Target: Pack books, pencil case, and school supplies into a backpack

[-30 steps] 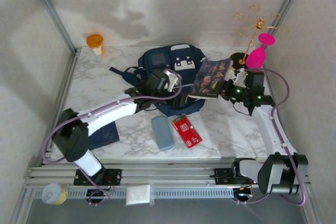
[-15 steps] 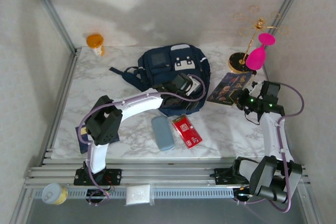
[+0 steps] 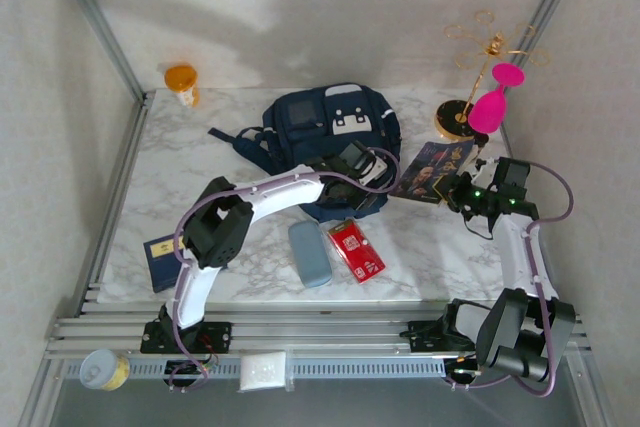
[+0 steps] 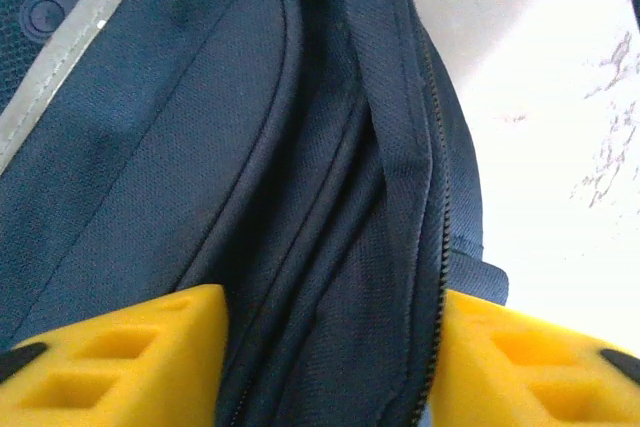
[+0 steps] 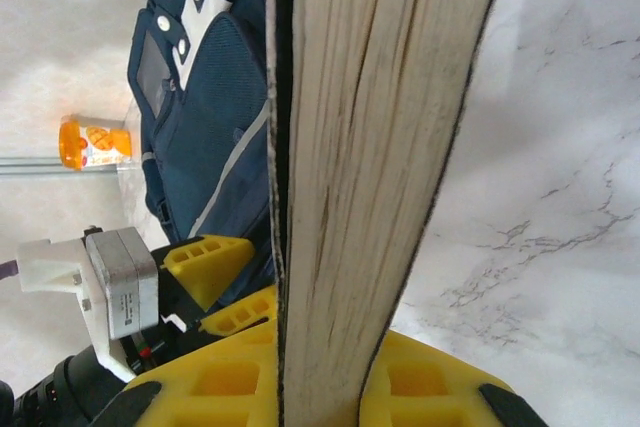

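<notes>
Right wrist shows right gripper (image 5: 325, 377) pinching the stiff-looking, thick dark-covered book (image 5: 380, 97) edge-on, left gripper (image 4: 335, 347) straddling the floppy backpack (image 4: 150, 147) zip edge, grip unclear.

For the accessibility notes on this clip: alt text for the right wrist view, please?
The right gripper clamps a book edge-on, its pages facing the camera, over the marble table. Left of it lies the navy backpack, with the left gripper at its edge and an orange bottle beyond.

Left claw (image 4: 335, 347) astride a backpack (image 4: 200, 147) fold; right claw (image 5: 320, 377) tight on dark-covered book (image 5: 380, 147).
</notes>
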`<state>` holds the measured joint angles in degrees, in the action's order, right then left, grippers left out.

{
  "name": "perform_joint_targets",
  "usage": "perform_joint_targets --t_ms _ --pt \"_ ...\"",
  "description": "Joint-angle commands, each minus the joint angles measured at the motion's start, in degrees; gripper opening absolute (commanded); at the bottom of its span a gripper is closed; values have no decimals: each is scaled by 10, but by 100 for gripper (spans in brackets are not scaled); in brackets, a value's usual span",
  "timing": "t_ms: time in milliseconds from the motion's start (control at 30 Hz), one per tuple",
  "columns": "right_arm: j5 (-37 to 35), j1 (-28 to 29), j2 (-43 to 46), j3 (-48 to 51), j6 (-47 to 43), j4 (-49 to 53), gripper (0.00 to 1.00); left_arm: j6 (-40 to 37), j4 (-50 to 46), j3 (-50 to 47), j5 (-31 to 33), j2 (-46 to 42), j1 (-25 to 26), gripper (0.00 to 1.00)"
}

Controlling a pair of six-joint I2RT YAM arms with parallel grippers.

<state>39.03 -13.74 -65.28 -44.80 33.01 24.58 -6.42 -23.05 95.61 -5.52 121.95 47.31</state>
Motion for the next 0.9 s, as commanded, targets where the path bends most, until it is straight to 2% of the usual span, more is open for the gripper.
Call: perform_joint_targets --t_ms 0,67,300,533,667,867 --pt "25 -4 5 -2 -8 -43 0 -7 -19 34 17 15 -13 43" --pt "24 -4 4 -3 -11 -40 0 -10 -21 41 18 21 -16 35" --pt "14 -4 19 -19 -25 2 0 -22 -68 106 34 11 -20 0" --pt "31 -1 40 -27 -27 45 0 -35 -58 151 106 -54 -20 0" --pt "49 40 20 -26 -18 26 0 -36 -42 159 132 -84 -20 0" --pt "135 115 -41 -8 73 -144 0 -31 -11 158 142 -114 -19 0"
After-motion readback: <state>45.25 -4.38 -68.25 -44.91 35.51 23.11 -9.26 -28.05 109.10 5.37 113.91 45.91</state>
